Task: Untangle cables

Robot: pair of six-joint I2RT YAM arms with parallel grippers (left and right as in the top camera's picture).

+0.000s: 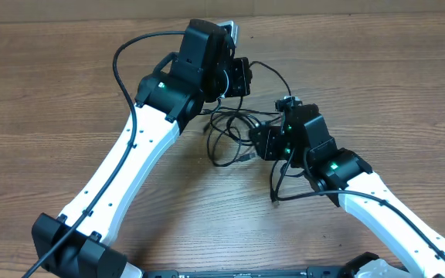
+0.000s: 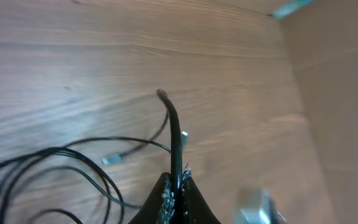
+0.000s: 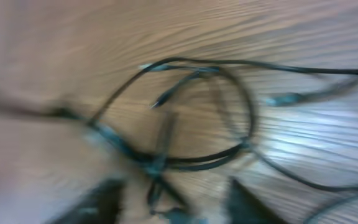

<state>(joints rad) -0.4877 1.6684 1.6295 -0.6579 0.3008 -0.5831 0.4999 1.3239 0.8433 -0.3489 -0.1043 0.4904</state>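
Cables [image 1: 234, 135] in a tangle on table [image 1: 45, 100]

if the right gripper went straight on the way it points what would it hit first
Most likely the crossed cables just ahead of the right gripper, between its fingers; the view is blurred, so depth is unsure.

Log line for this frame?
left hand: shut on a cable | right hand: open, low over cables | cables: tangled
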